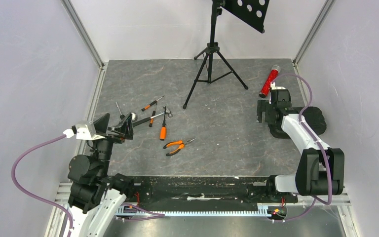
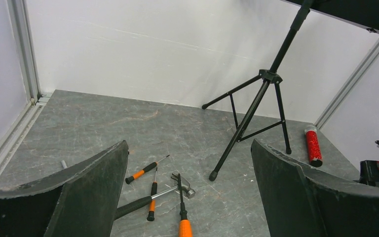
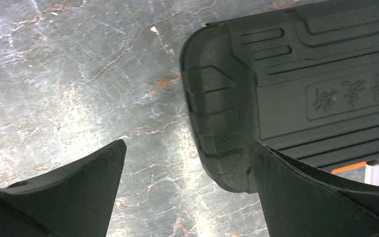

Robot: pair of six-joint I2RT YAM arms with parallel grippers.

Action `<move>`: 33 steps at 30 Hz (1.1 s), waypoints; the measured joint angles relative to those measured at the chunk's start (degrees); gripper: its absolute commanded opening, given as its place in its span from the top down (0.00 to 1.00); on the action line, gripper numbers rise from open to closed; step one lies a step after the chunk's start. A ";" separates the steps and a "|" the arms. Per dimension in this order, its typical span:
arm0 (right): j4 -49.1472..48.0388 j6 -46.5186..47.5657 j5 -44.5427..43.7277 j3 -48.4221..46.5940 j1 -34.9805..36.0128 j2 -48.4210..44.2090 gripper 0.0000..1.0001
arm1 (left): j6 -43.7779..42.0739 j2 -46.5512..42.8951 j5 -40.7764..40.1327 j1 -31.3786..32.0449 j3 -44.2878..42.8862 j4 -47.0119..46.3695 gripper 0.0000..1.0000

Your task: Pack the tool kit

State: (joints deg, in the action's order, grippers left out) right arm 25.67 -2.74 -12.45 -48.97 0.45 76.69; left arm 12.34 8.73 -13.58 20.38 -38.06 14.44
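Left gripper (image 2: 188,148): jaws spread wide, holding nothing, poised over the desk (image 2: 103,118) near the loose hammer (image 2: 159,195), screwdrivers (image 2: 145,170) and pliers (image 1: 178,145). Right gripper (image 3: 187,148): jaws likewise released, straddling a rounded corner of the black case (image 3: 301,84); contact not discernible. Case at the desk's right edge, beneath the right arm: ribbed lid, embossed characters, orange latch (image 3: 349,167) just showing.

The only lettering in view stands on the black ribbed plastic clamshell case (image 3: 321,64), seen by the right wrist camera. A row of four or so raised characters is moulded in the same black plastic inside a sunken rectangular panel (image 3: 355,96) on its lid. They look like Chinese script seen upside down, and cannot be read.
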 measured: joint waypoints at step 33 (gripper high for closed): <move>-7.91 3.23 2.84 2.27 -0.04 2.84 0.02 | -0.04 0.00 -0.02 0.09 0.02 0.02 0.00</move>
State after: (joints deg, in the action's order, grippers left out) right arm 17.76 0.49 -9.61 -46.70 0.40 79.53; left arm 12.29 8.73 -13.61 20.47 -38.04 14.46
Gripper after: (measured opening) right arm 0.979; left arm 0.994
